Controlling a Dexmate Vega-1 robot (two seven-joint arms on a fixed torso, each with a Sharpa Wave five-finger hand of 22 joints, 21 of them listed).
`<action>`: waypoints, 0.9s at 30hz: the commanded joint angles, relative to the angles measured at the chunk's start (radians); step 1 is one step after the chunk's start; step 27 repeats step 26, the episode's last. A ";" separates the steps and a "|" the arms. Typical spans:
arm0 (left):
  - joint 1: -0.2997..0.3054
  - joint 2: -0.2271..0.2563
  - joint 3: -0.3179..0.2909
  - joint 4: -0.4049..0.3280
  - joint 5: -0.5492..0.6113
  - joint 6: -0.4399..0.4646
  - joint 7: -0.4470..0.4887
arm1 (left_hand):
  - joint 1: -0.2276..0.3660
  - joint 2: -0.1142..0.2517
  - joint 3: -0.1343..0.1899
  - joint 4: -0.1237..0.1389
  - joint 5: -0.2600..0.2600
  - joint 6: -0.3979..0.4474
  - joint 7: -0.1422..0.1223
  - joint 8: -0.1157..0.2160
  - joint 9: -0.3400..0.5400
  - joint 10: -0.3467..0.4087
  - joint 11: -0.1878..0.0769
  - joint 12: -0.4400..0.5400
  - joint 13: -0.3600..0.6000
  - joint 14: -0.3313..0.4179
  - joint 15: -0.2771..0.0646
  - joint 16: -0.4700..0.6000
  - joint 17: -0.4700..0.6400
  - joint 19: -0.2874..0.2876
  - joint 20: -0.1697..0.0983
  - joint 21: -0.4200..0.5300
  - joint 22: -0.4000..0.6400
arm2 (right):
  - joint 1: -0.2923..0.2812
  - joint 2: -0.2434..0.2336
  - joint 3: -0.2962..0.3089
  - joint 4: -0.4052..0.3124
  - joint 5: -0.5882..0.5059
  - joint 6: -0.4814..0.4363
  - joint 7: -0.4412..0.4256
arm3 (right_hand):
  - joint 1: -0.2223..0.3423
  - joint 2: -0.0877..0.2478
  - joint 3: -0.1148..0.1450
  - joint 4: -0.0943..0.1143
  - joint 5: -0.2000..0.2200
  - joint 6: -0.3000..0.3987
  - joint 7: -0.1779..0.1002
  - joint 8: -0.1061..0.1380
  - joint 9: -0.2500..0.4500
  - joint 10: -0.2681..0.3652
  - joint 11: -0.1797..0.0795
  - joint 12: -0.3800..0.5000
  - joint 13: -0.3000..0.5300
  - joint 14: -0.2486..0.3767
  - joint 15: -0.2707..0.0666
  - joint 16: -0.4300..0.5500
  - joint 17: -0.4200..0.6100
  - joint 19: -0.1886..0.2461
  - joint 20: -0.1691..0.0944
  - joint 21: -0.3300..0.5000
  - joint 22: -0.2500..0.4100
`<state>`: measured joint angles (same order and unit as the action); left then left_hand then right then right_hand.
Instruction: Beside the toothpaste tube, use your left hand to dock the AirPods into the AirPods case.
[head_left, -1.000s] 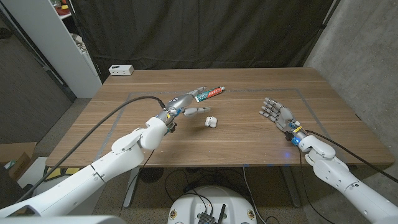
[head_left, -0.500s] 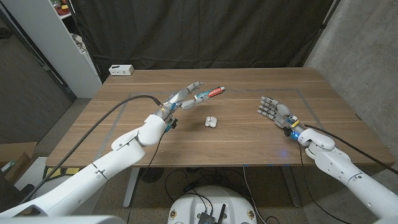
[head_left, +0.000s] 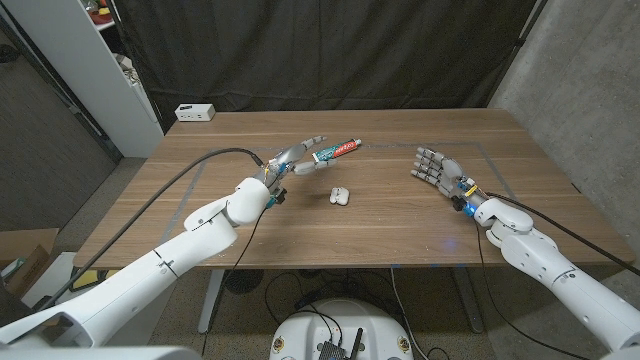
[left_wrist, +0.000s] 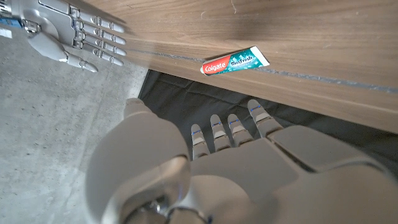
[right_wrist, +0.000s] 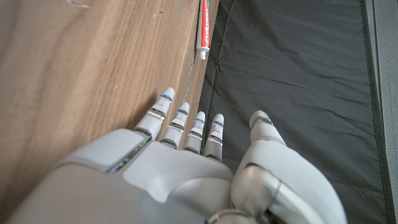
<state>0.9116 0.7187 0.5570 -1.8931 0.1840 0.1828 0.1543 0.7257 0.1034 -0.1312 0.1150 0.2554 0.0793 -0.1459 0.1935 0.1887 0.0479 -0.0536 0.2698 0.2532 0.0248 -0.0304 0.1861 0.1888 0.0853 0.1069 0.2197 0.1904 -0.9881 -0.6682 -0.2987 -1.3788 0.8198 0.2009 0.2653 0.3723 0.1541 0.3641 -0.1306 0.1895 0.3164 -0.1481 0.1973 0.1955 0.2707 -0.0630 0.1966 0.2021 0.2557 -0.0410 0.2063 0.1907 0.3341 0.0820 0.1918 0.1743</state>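
Note:
A small white AirPods case (head_left: 340, 195) lies on the wooden table (head_left: 400, 230), a little nearer to me than the toothpaste tube (head_left: 338, 151). It is too small to tell whether its lid stands up or whether earbuds sit in it. My left hand (head_left: 296, 158) hovers left of the tube and behind-left of the case, fingers spread, holding nothing. My right hand (head_left: 438, 167) stands over the right half of the table with straight fingers, also holding nothing. The left wrist view shows the tube (left_wrist: 235, 63), my left hand (left_wrist: 230, 143) and the right hand (left_wrist: 68, 34). The tube (right_wrist: 203, 28) lies beyond my right hand (right_wrist: 199, 149).
A white box (head_left: 194, 112) sits at the table's far left corner. A black curtain (head_left: 330, 50) hangs behind the table. A white shelf unit (head_left: 100, 60) stands at the back left. A black cable (head_left: 190, 175) runs along my left arm.
My left hand has moved only a little. My right hand has edged slightly farther in. The case and tube lie where they were.

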 joint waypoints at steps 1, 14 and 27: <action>0.018 -0.085 -0.057 0.139 -0.199 -0.234 0.089 | -0.027 0.011 -0.007 0.016 0.005 0.001 0.002 0.002 0.003 0.023 -0.003 0.003 0.002 0.016 -0.016 0.013 0.003 0.028 0.001 0.012 -0.001 | 0.015 -0.004 0.014 -0.032 -0.032 0.023 -0.055 | -0.008 0.002 0.007 0.002 0.003 0.008 -0.002 0.001 -0.001 0.005 -0.004 0.004 0.002 -0.004 -0.056 0.008 0.003 0.006 -0.001 0.008 0.003; -0.028 -0.040 -0.066 0.218 -0.247 -0.332 0.013 | -0.037 0.006 -0.017 0.014 0.007 0.064 0.020 0.022 0.003 0.024 0.001 0.000 -0.001 0.016 -0.012 0.009 -0.003 0.019 0.005 0.004 -0.002 | 0.044 0.046 -0.022 -0.064 -0.103 0.033 -0.168 | -0.008 0.002 0.008 0.001 0.003 0.009 -0.001 0.001 -0.001 0.004 -0.002 0.004 0.002 -0.003 -0.056 0.008 0.003 0.006 0.000 0.008 0.003; -0.056 -0.069 -0.072 0.289 -0.315 -0.424 -0.023 | -0.034 0.005 -0.018 0.010 0.009 0.066 0.020 0.019 0.002 0.026 0.005 -0.001 -0.002 0.015 -0.011 0.007 -0.004 0.012 0.008 -0.001 -0.002 | 0.087 0.096 -0.060 -0.040 -0.139 0.013 -0.228 | -0.009 0.002 0.008 0.002 0.002 0.011 0.001 0.001 -0.001 0.004 -0.003 0.004 0.002 -0.003 -0.058 0.008 0.003 0.007 0.000 0.008 0.003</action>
